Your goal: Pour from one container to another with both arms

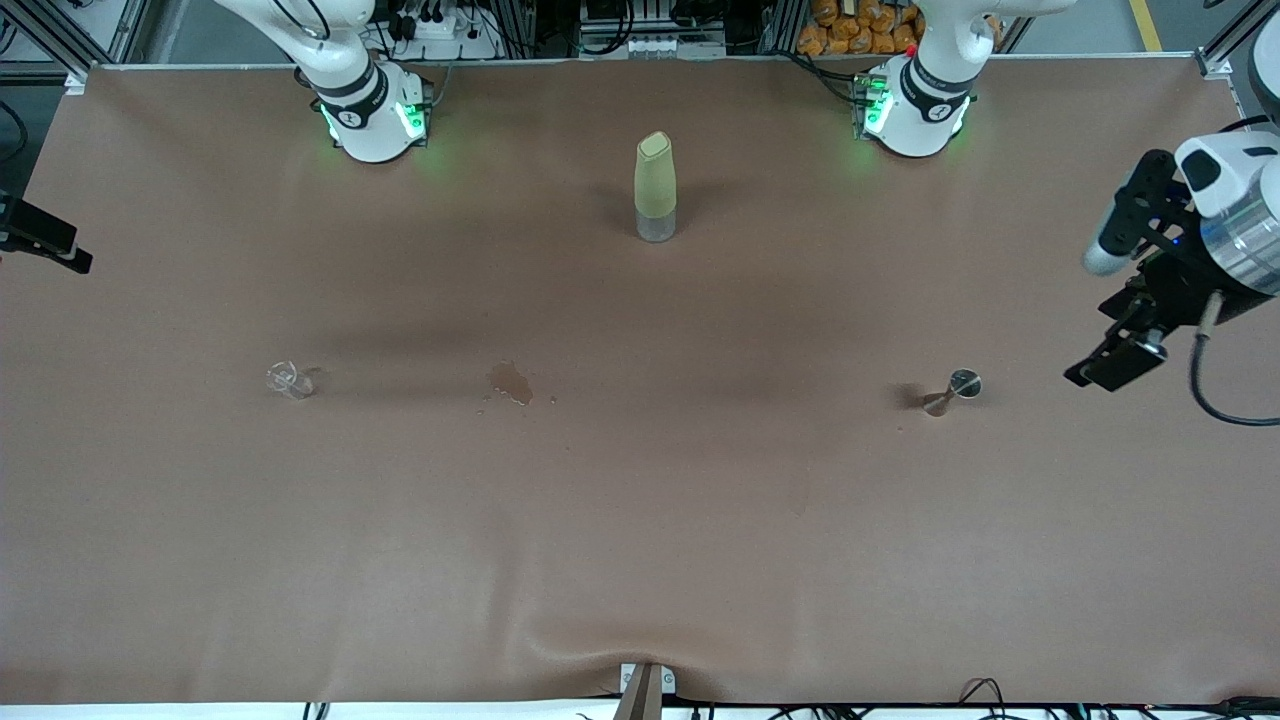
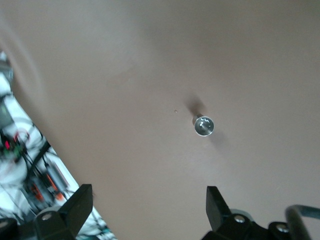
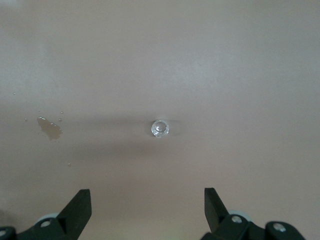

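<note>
Brown-covered counter (image 1: 640, 560), wrinkled along the edge nearest the front camera. Bases of the right arm (image 1: 345, 75) and the left arm (image 1: 935, 85) at the edge farthest from that camera, green lights glowing on both.

Left tool (image 1: 1110, 360) up in the air over the left arm's end of the counter, fingers (image 2: 216, 202) spread wide, empty between them. Below it, just toward the middle of the counter, a small metal measuring cup (image 1: 955, 388), standing upright and casting a short shadow; seen again from the left wrist camera, round shiny mouth facing up (image 2: 203, 125), apart from both fingers.

Right tool (image 3: 147, 202) over the right arm's end of the counter, likewise spread wide and holding nothing. Beneath it a small clear glass (image 1: 290, 380), hard to make out against the cloth; in the right wrist view its round rim (image 3: 160, 128) sits well clear of the fingertips (image 3: 80, 202).

Between glass and metal cup, closer to the glass, a brownish puddle (image 1: 512, 383) with a few stray droplets around it, soaked on the cloth; visible beside the glass from the right wrist camera too (image 3: 49, 127).

Farther from the front camera than all of these, midway between the two bases: a tall upright bottle (image 1: 655, 190), olive-green upper part, clear lower band, well apart from glass, cup and both tools.
</note>
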Tool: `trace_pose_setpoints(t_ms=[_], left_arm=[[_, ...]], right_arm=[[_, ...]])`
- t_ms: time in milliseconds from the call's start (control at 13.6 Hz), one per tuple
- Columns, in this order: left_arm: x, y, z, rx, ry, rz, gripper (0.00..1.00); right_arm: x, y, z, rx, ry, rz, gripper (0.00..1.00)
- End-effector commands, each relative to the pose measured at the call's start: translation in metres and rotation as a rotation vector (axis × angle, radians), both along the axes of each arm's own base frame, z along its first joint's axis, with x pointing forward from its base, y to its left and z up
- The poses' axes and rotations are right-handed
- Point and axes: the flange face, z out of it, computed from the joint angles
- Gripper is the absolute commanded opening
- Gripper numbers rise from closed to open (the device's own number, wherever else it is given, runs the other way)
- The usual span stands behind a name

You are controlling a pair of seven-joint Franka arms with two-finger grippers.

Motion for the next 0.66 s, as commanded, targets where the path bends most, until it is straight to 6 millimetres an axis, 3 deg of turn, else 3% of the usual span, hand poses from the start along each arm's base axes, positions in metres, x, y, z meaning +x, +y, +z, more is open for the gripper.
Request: trace_pose_setpoints(t_ms=[0,369,590], left_arm=[[0.0007,0.0081,0.0046,-0.004,-0.005,0.221,1.0],[0.0024,0.0152,0.0055,-0.03,0.008,0.641,1.0],[0.0026,0.0176,0.0055,-0.029,0.011,0.788,1.0]], right_arm=[[-0.001,-0.002,0.0006,-0.004,-0.003,-0.022,1.0],[-0.0011,-0.0027,0.0013,-0.003,-0.005,-0.021,1.0],[-0.0013,-0.004,0.0013,0.0,-0.005,-0.023,1.0]])
